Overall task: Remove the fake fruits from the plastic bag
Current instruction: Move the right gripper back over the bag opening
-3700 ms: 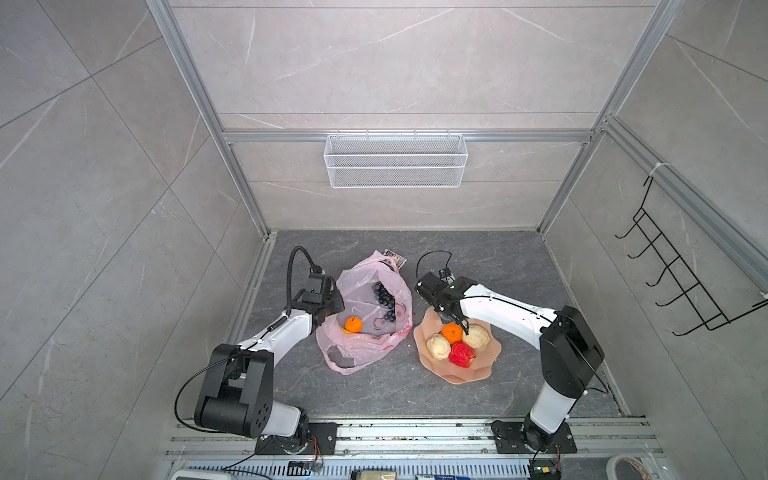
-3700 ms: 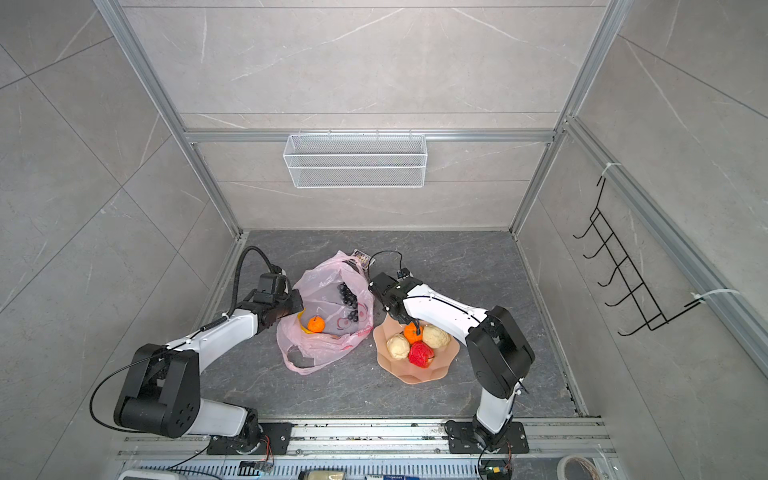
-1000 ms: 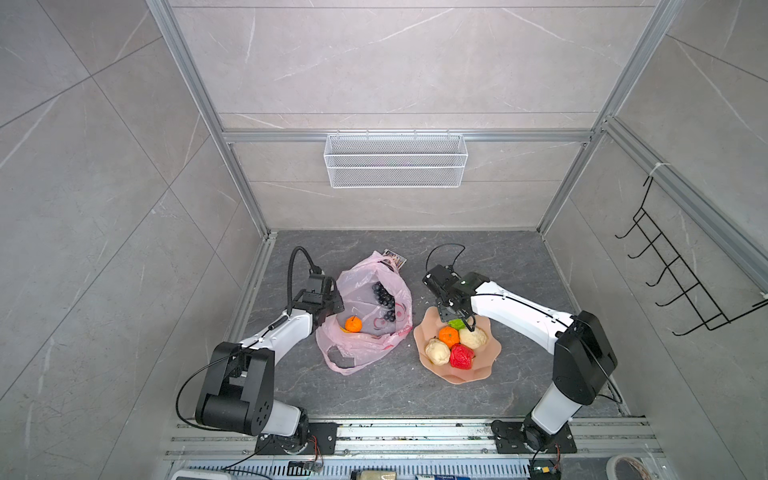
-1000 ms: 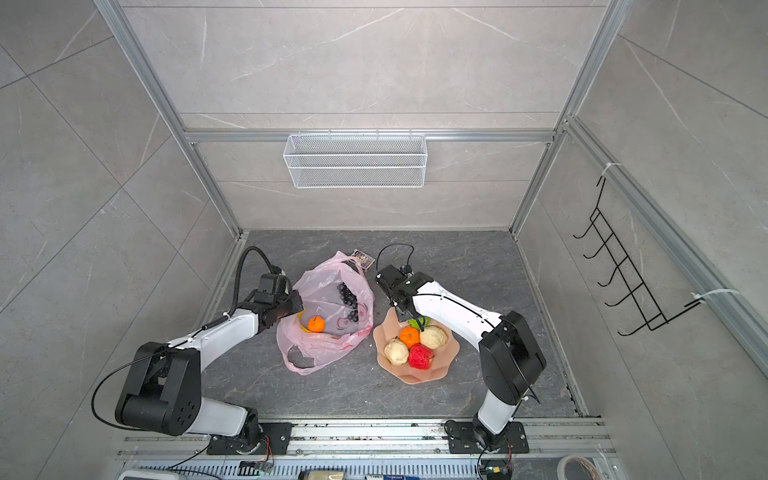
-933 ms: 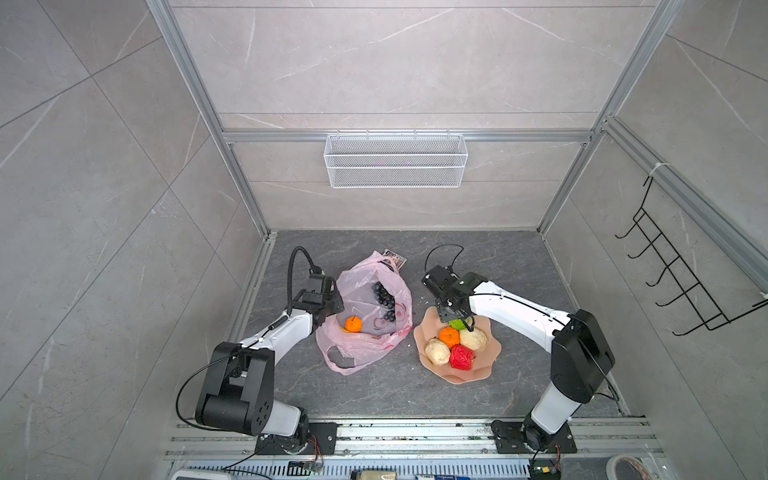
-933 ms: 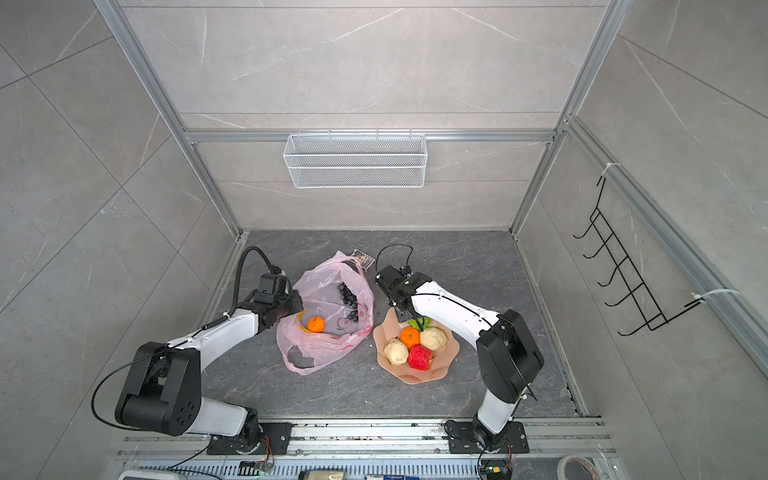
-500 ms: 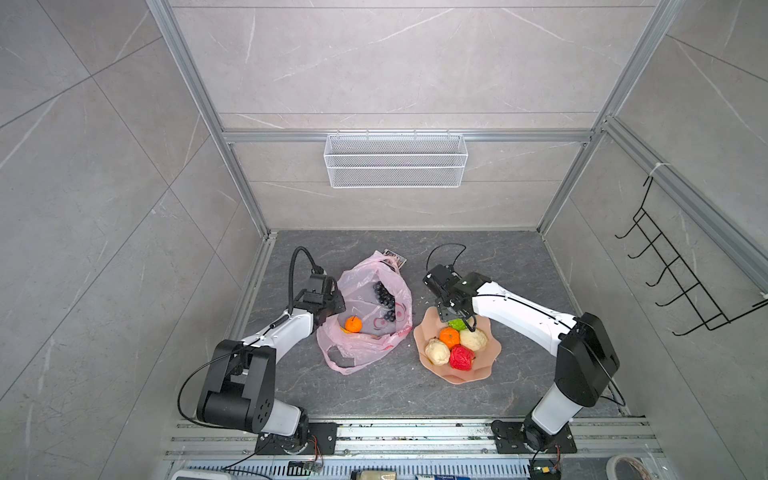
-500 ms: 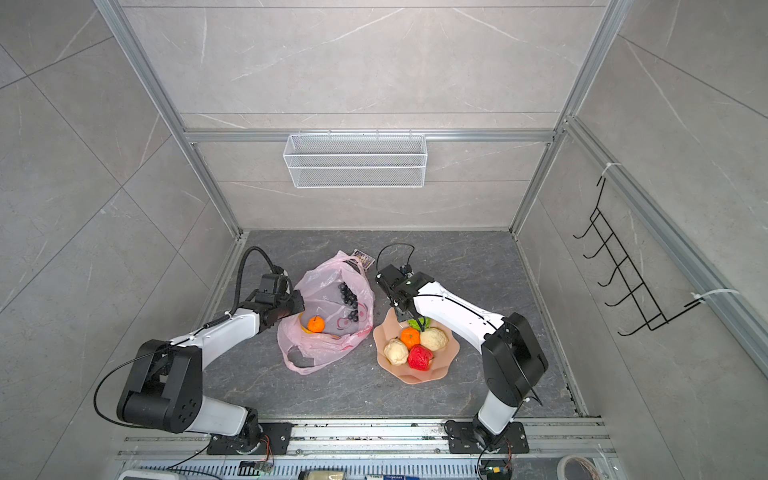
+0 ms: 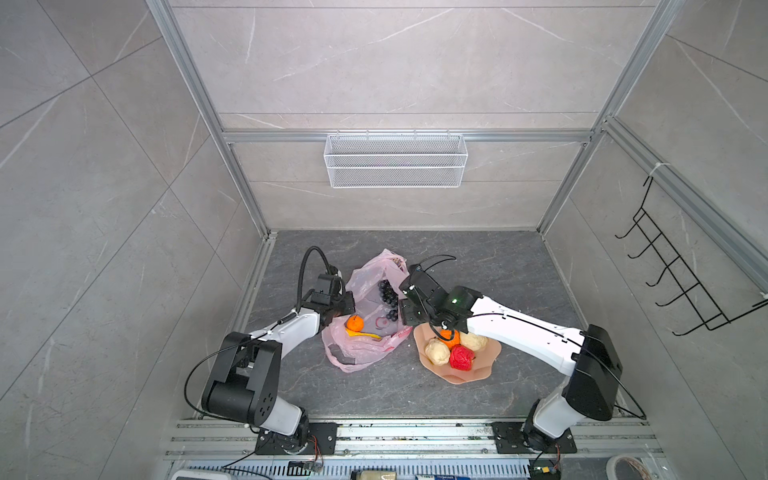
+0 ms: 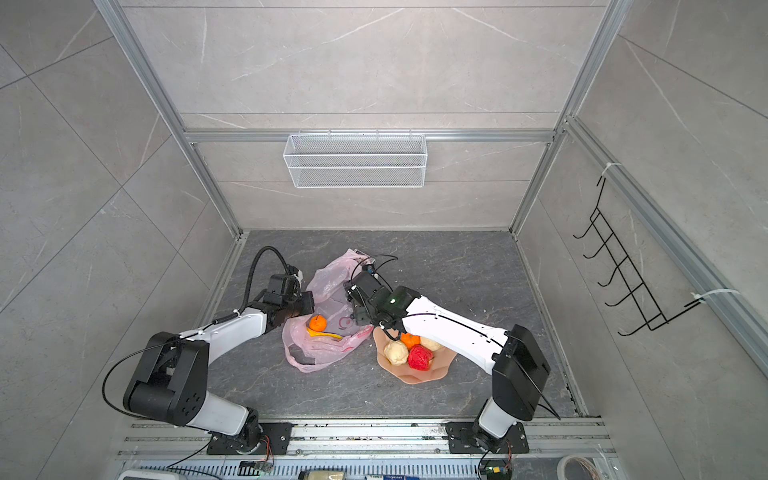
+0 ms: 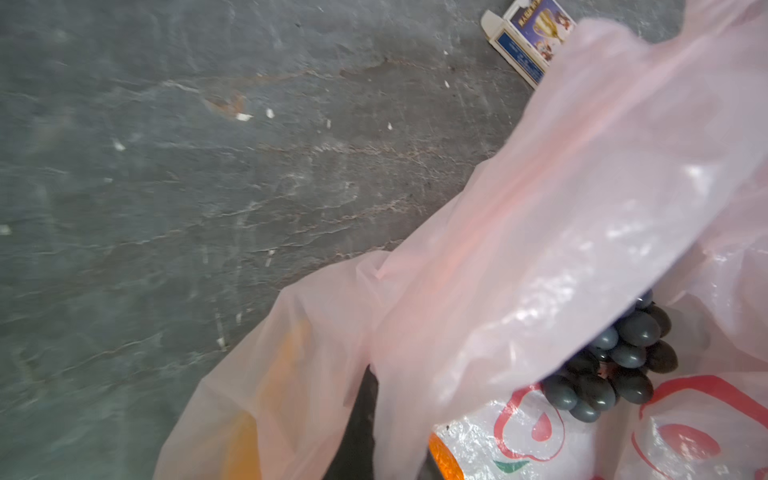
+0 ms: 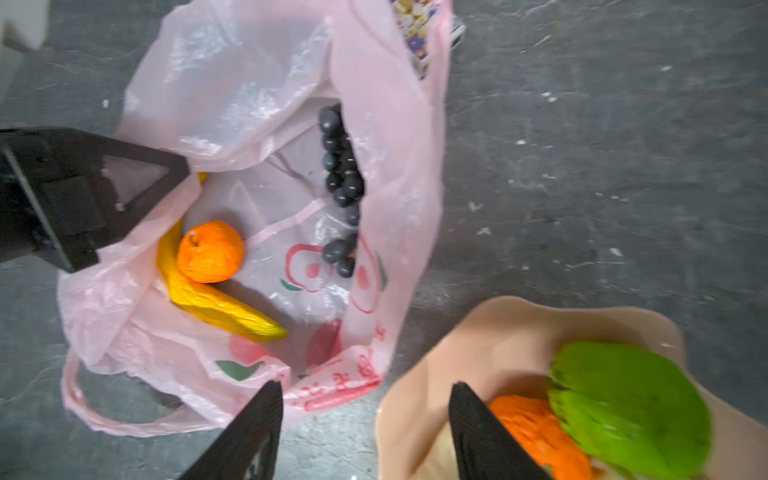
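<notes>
While the left gripper (image 9: 346, 305) pinches the left rim of the plastic bag (image 12: 232, 83), jaws closed on the thin film so the mouth gapes, your right gripper (image 12: 365, 386) hangs empty. Its jaws stand fairly wide apart above the gap between the bag's near right corner and the plate (image 12: 498, 332).

The bag lies on the grey floor just left of the plate. Three fake fruits are inside it: an orange (image 12: 210, 251) resting against a banana (image 12: 216, 307) on the left side, and a grape bunch (image 12: 343, 166) along the far right wall. A green fruit (image 12: 627, 407), a second orange (image 12: 536, 428), a red fruit (image 9: 461, 357) and two beige ones sit on the plate.

Expect all three to be light and fairly stiff.
- **Orange:** being round, it will probably roll or squirt out of a shallow pinch, so close across its widest part from above.
- **Banana:** take it at mid-length, across its narrow width.
- **Grapes:** the bunch is lumpy and may flex, so grip the thick middle of the cluster rather than a single grape.

The bag itself is soft, slippery and clingy. If your fingertips catch the film beneath a fruit, the bag will likely rise with it.
</notes>
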Controlling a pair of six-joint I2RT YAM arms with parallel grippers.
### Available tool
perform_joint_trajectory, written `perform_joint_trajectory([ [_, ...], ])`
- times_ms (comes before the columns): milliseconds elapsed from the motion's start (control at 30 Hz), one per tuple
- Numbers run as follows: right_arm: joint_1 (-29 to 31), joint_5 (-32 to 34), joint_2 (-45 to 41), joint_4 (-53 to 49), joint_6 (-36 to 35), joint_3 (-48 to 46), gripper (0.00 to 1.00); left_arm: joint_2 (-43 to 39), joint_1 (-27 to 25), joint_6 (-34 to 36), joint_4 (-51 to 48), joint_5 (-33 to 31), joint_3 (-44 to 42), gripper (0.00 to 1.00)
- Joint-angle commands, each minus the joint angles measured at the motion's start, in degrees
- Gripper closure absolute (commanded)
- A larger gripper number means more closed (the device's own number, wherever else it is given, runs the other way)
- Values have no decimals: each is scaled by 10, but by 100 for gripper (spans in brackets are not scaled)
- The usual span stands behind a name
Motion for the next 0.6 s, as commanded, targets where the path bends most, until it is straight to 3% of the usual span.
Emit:
perform_joint_trajectory([
  [0, 11, -54, 38, 75, 37, 14, 36, 4, 11, -2, 29, 27, 9, 95],
  [333, 24, -133, 159, 138, 54, 90, 47, 9, 55, -44, 41, 53, -7, 95],
  [567, 25, -141, 229, 130, 51, 155, 51, 13, 60, -49, 33, 49, -5, 95],
])
